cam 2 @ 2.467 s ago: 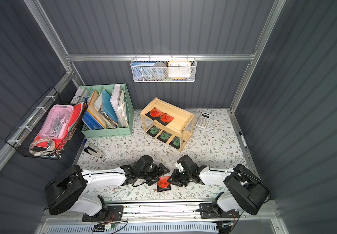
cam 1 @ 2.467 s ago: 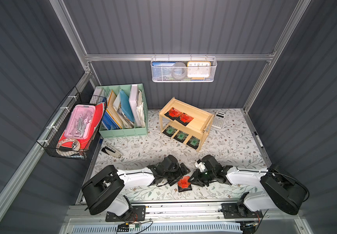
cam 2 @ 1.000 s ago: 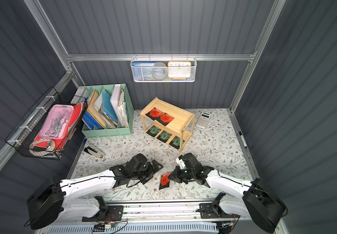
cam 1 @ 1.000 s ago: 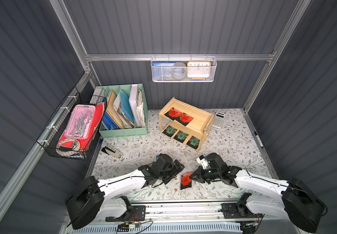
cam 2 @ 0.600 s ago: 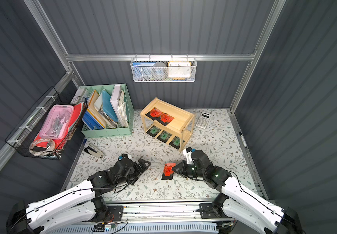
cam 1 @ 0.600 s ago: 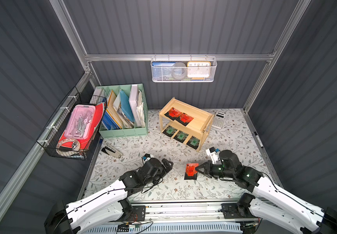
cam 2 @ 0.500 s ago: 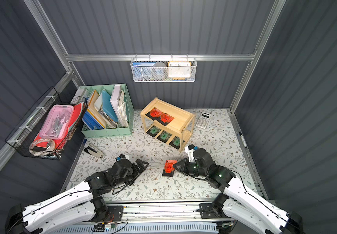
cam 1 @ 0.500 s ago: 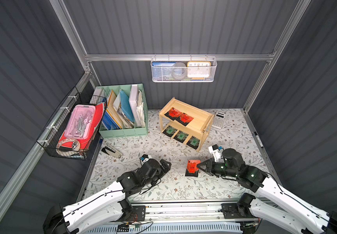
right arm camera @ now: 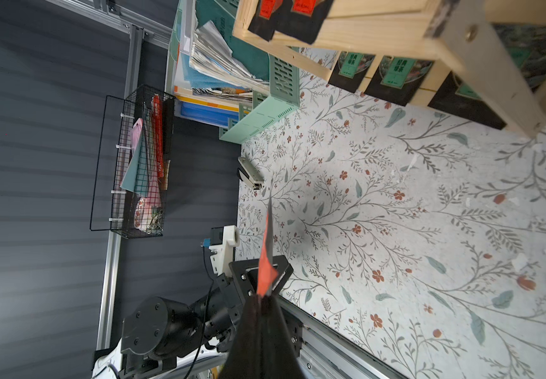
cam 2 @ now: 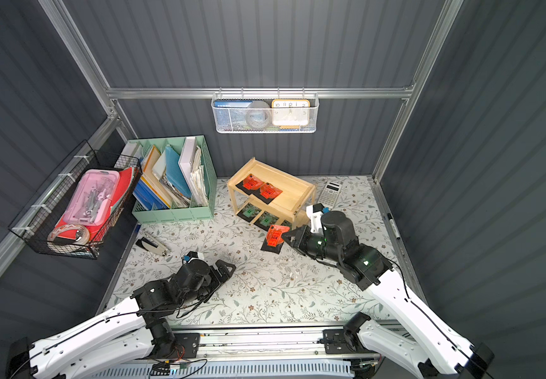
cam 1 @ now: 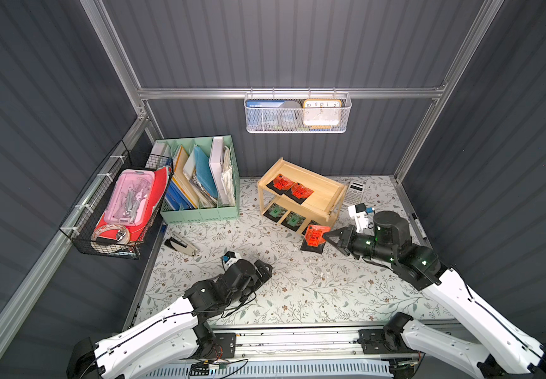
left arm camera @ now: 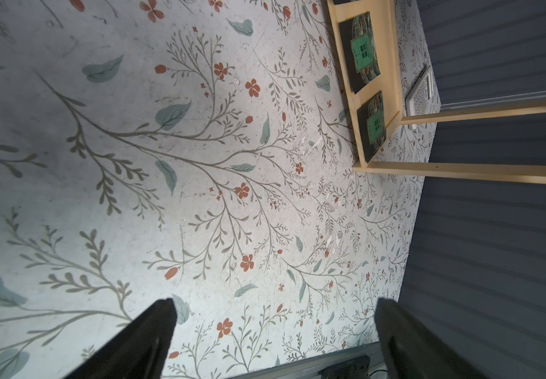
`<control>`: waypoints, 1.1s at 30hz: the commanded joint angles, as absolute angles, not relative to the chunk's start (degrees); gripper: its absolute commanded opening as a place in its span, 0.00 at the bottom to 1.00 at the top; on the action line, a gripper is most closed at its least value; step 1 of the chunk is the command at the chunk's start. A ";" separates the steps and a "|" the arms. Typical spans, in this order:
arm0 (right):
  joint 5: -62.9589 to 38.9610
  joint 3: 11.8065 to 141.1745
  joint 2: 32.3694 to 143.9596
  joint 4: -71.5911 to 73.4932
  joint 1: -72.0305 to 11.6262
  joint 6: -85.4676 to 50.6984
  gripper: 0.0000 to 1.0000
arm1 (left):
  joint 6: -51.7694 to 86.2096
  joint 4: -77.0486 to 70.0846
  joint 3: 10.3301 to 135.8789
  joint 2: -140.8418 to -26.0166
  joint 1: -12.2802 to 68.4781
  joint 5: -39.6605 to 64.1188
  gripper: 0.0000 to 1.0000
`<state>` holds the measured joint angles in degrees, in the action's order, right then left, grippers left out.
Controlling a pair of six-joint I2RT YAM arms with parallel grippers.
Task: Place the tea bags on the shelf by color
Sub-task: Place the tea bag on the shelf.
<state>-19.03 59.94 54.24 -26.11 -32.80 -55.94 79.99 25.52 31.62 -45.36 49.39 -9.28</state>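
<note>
**Red tea bag held beside the shelf, left jaws empty**

In both top views the right arm [cam 1: 429,272] reaches from the lower right of the frame toward the centre. The right jaws are closed on one edge of a red tea bag [cam 1: 314,235], which is tilted on edge. It sits just below and right of the shelf [cam 1: 326,197], in front of the lower tier's right end. In the right wrist view the same red tea bag [right arm camera: 266,256] shows edge-on, pinched between the closed black fingers [right arm camera: 258,328]. Its lower corner is clear of the counter [cam 1: 298,288].

Two more red-labelled bags [cam 1: 280,183] lie side by side on the left part of the shelf's top board. Green-labelled bags [cam 1: 275,210] lie in a row on the lower tier. The right wrist view shows three of these.

The left arm [cam 1: 199,295] lies low at the lower left of the frame, well apart from the shelf. The left jaws stand wide open, and the left wrist view shows only floral counter between them.

A mint-green file organizer [cam 1: 199,213] stands left of the shelf. A calculator [cam 1: 355,192] lies just right of the shelf, and a stapler [cam 1: 179,244] lies near the counter's left edge.
</note>
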 commanded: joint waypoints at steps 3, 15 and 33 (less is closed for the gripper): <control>-21.65 66.24 57.39 -30.46 -29.14 -51.93 0.00 | 75.74 27.29 34.84 -46.27 49.09 -10.31 1.00; -24.28 72.17 63.61 -28.80 -19.87 -52.99 0.00 | 69.99 28.07 40.01 -50.22 49.04 -11.36 1.00; -22.92 78.00 74.15 -26.82 -15.47 -54.51 0.00 | 67.41 28.21 42.30 -50.22 49.04 -16.50 1.00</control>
